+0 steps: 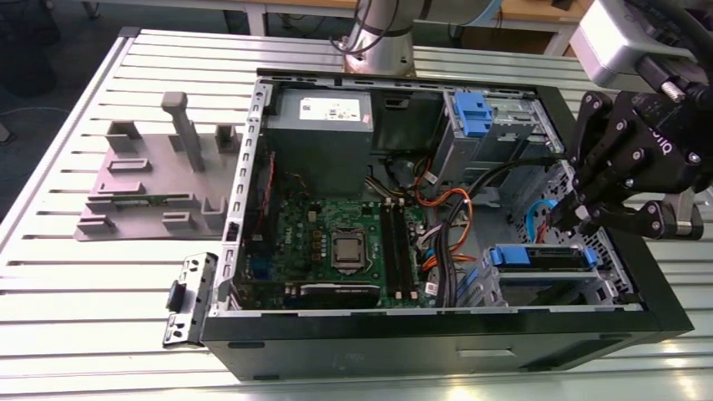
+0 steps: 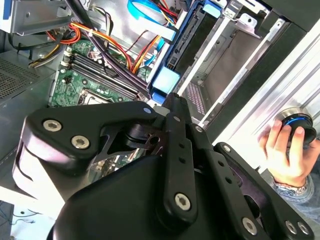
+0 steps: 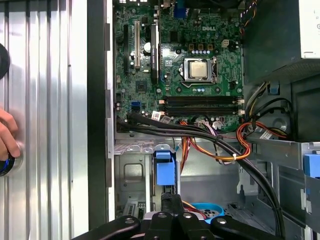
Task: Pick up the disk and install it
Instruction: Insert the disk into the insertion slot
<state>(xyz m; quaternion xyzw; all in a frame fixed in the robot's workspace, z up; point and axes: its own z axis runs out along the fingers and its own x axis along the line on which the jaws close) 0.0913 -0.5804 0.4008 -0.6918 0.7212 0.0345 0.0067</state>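
The disk (image 1: pixel 540 257), a drive in a blue bracket, sits in the lower drive bay of the open computer case (image 1: pixel 446 342), at the exterior view's right. My gripper (image 1: pixel 570 224) hangs just above it, its black fingers drawn together with nothing between them. In the first wrist view the fingertips (image 3: pixel 172 202) meet right at the disk's blue bracket tab (image 3: pixel 166 171). In the second wrist view my gripper (image 2: pixel 172 102) points at the same blue tab (image 2: pixel 165 80), and the disk shows edge-on in its bay.
A grey plastic stand (image 1: pixel 156 180) with upright posts stands on the slatted table at the exterior view's left. Inside the case are the motherboard (image 1: pixel 334 238), a grey power supply (image 1: pixel 323 134), loose cables (image 1: pixel 446 217) and another blue bracket (image 1: pixel 473 113). A person's hand (image 2: pixel 285 145) rests on a knob.
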